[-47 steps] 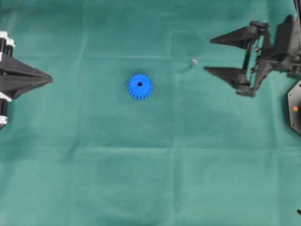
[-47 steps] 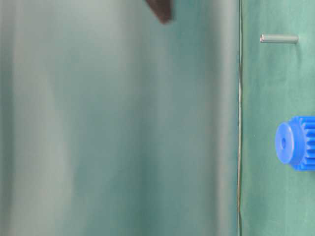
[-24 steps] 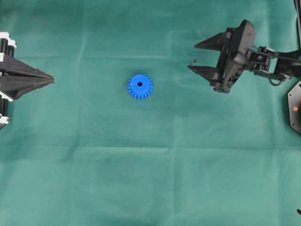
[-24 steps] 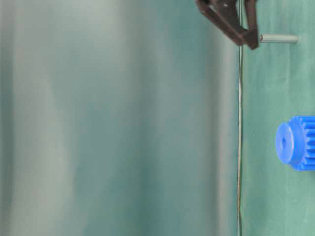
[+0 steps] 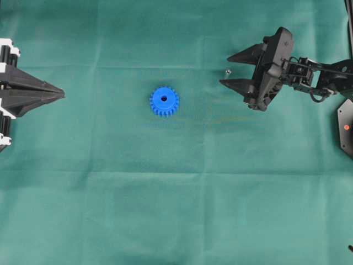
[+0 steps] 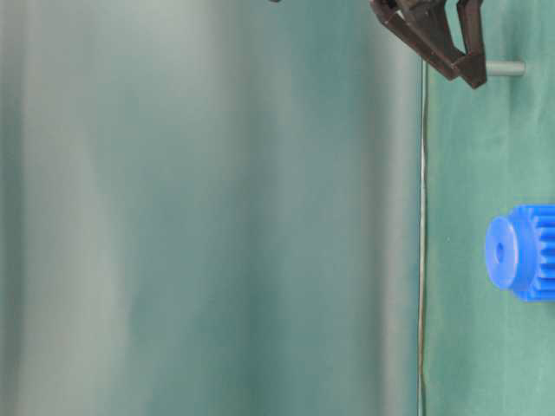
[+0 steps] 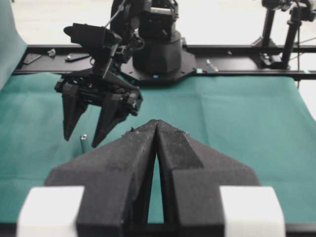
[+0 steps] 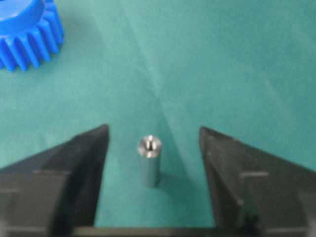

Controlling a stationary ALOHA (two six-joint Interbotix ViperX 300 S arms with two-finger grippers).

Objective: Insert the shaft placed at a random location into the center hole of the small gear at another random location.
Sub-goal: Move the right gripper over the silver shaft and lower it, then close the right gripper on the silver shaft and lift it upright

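The shaft [image 8: 149,162], a short silver-grey pin, stands upright on the green cloth between the jaws of my right gripper [image 8: 153,136], touching neither finger. From overhead the shaft [image 5: 228,71] is a shiny dot between the right gripper's [image 5: 225,70] two black fingers, which are open around it. The small gear [image 5: 164,101] lies flat to the left, bright blue, with its dark center hole [image 5: 164,98] facing up. It also shows at the upper left of the right wrist view as blue teeth [image 8: 27,29]. My left gripper [image 5: 62,95] rests shut at the far left, holding nothing.
Green cloth [image 5: 176,193] covers the table. A black hexagonal piece with an orange dot [image 5: 346,127] sits at the right edge. In the left wrist view the right arm's base [image 7: 157,47] stands behind the cloth on a black rail.
My right gripper has moved left and down over the shaft, so the pin now stands between its fingers. The jaws have narrowed a little. The left gripper and gear have not moved.
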